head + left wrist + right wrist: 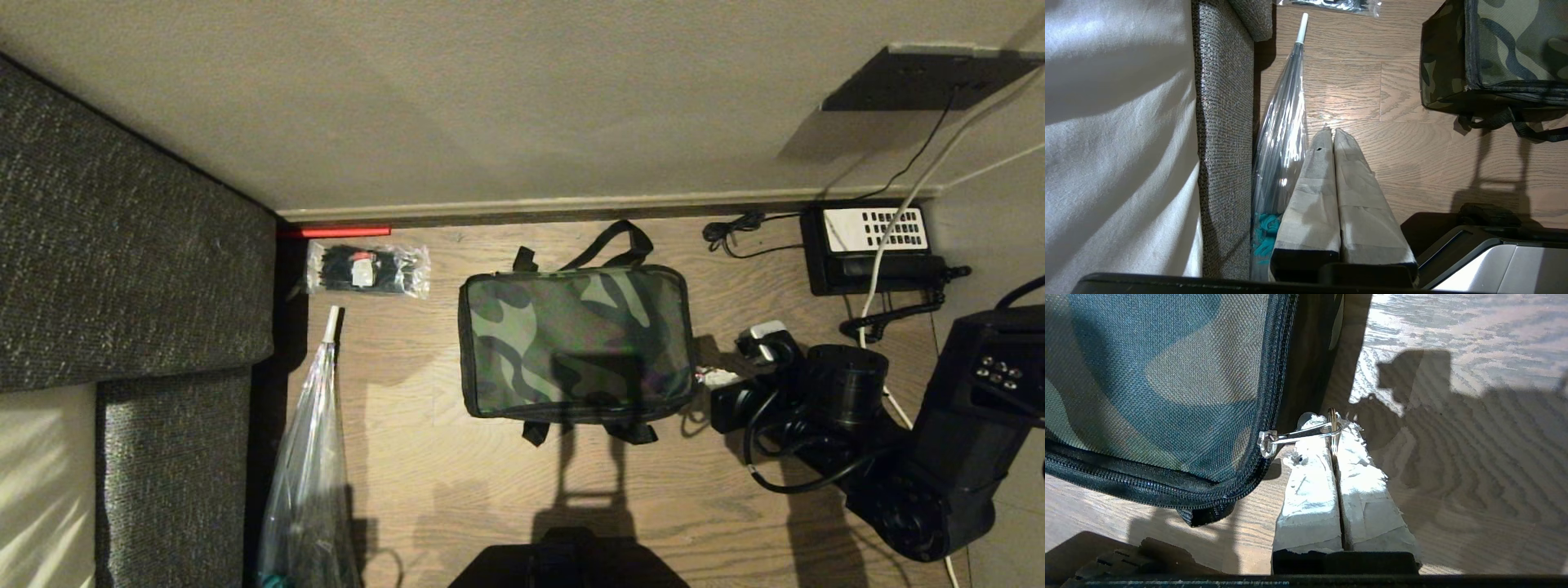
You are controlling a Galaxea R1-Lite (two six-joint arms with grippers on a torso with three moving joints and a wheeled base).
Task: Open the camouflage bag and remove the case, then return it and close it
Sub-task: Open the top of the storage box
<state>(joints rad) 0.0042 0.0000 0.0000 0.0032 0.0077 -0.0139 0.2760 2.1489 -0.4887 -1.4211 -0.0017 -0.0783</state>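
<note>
Two padded fingers (1310, 486) of the right hand (1333, 424) are pinched together on the metal ring of the zip pull (1300, 435), grasping it at the corner of the camouflage bag (575, 343). In the head view this hand sits at the bag's 3 o'clock side, touching its lower right corner, with the arm trailing off toward 4 o'clock.

The zip (1237, 486) looks fully closed all round the lid, so the bag is judged to be at the very start of opening. The case is not visible; it is presumably inside.

To do this step well, the pull should likely travel along the line of the zip teeth, not away from the bag, so the slider runs round the corner without jamming. The bag is soft and unweighted on the wooden floor (457, 490), so it may slide or lift; a slow, low pull seems wise. The thin ring could slip from the pads if tugged sideways.

The left hand (1333, 132) is clenched empty, parked near the sofa (122, 245) at the bag's 8 o'clock, beside a clear umbrella (314, 441). A packet of black ties (367, 269) lies at 10 o'clock, a telephone (873, 245) at 2 o'clock.
</note>
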